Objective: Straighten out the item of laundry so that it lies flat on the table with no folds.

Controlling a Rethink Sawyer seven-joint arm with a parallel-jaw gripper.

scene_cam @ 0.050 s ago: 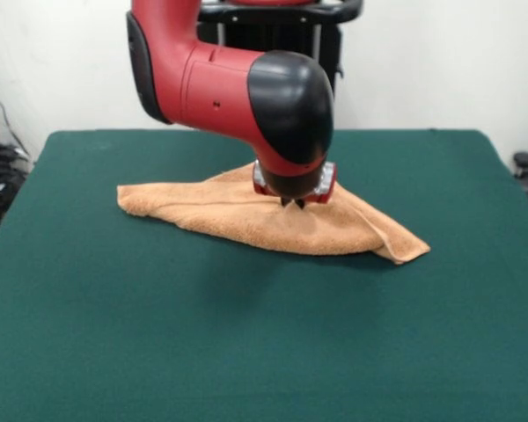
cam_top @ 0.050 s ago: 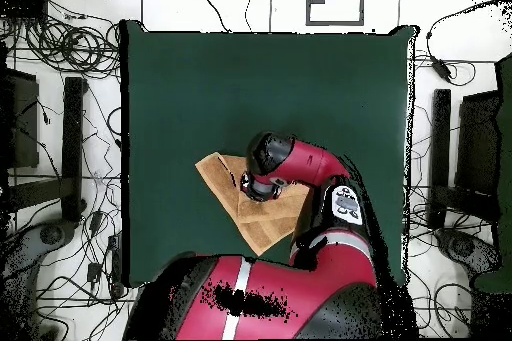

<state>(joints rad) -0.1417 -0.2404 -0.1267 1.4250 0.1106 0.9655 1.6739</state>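
1. The table [scene_cam @ 0.050 s ago: 97, 334] is the largest thing here: a wide rectangle covered in dark green felt-like cloth, with most of its surface bare in both views.

2. The red and black arm [scene_cam @ 0.050 s ago: 238, 88] comes down over the middle of the table. Its black rounded joint sits directly above the gripper. In the overhead view the arm [cam_top @ 0.050 s ago: 310, 162] reaches up from the bottom edge and covers part of the cloth beneath it.

3. The peach-orange terry towel [scene_cam @ 0.050 s ago: 202, 211] lies on the table, roughly central in the front view and a little toward the far side. It is not flat: it forms a long, roughly triangular shape, with one blunt end at the left and a folded-over corner at the lower right, where an edge doubles back on itself. The cloth rises toward the gripper, forming a low peak. In the overhead view the towel [cam_top @ 0.050 s ago: 215, 172] shows as a folded, angular patch, partly under the arm.

4. The gripper [scene_cam @ 0.050 s ago: 292, 203] is at the top of the towel's peak, its dark tips touching the cloth. The tips look close together and pinch the towel.
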